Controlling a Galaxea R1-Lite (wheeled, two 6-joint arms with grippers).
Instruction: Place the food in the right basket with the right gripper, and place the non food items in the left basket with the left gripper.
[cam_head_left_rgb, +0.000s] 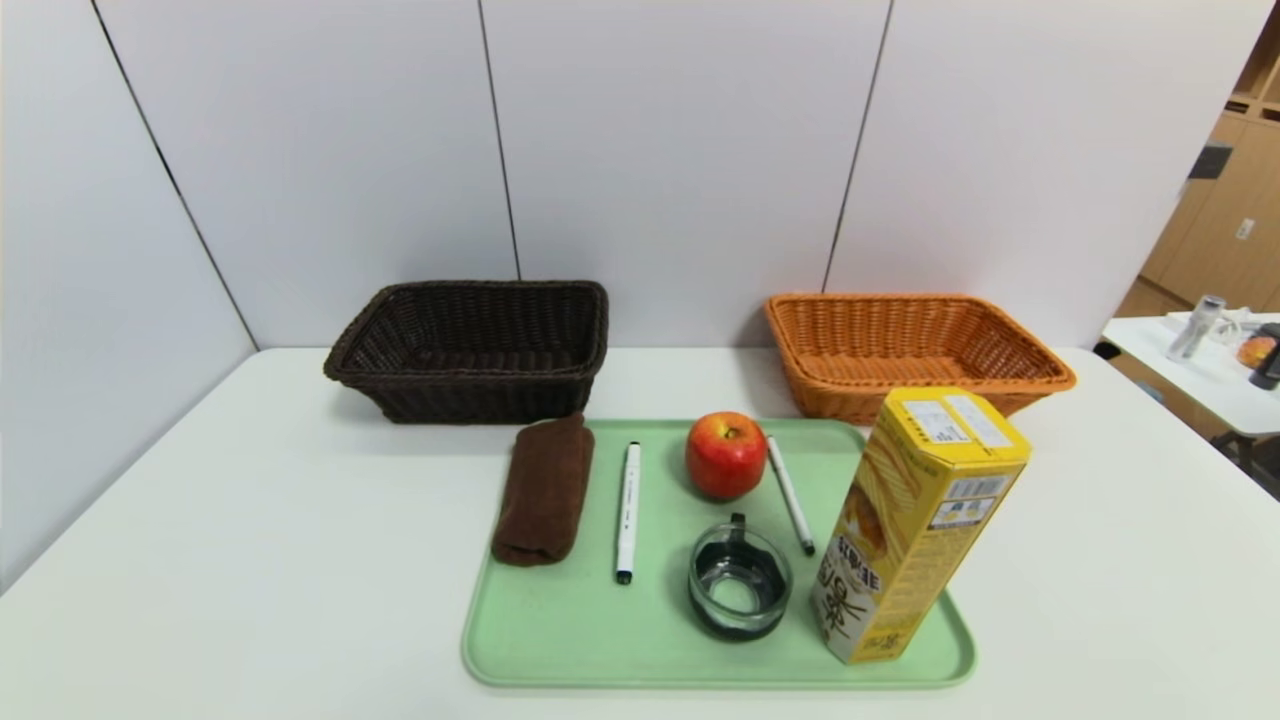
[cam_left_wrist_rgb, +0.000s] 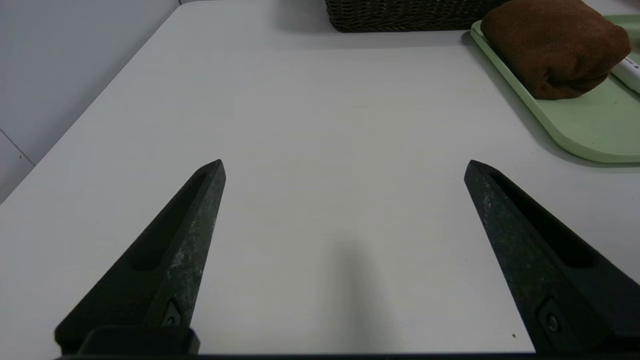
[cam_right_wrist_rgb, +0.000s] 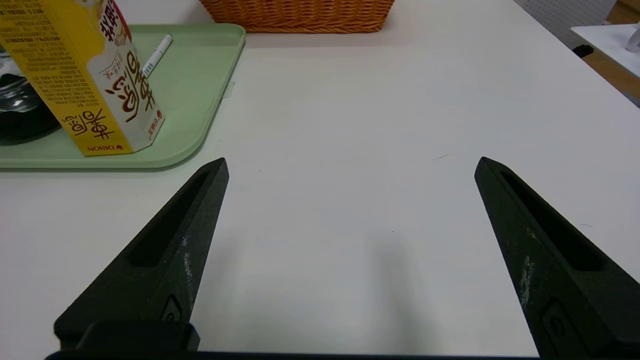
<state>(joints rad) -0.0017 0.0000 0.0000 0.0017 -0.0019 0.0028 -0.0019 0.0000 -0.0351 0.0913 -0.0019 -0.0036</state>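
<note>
A green tray (cam_head_left_rgb: 560, 640) holds a rolled brown towel (cam_head_left_rgb: 545, 490), two white pens (cam_head_left_rgb: 627, 510) (cam_head_left_rgb: 790, 493), a red apple (cam_head_left_rgb: 726, 455), a glass cup (cam_head_left_rgb: 740, 582) and an upright yellow snack box (cam_head_left_rgb: 915, 520). A dark brown basket (cam_head_left_rgb: 475, 345) stands at the back left, an orange basket (cam_head_left_rgb: 915, 345) at the back right; both look empty. My left gripper (cam_left_wrist_rgb: 345, 167) is open and empty over bare table left of the tray, the towel (cam_left_wrist_rgb: 555, 47) ahead of it. My right gripper (cam_right_wrist_rgb: 352, 165) is open and empty over bare table right of the tray, near the snack box (cam_right_wrist_rgb: 85, 75). Neither gripper shows in the head view.
The white table (cam_head_left_rgb: 250, 520) ends at grey wall panels behind the baskets. Another table with small objects (cam_head_left_rgb: 1210, 345) stands at the far right. The orange basket's base (cam_right_wrist_rgb: 300, 15) shows in the right wrist view, the brown basket's base (cam_left_wrist_rgb: 405, 15) in the left wrist view.
</note>
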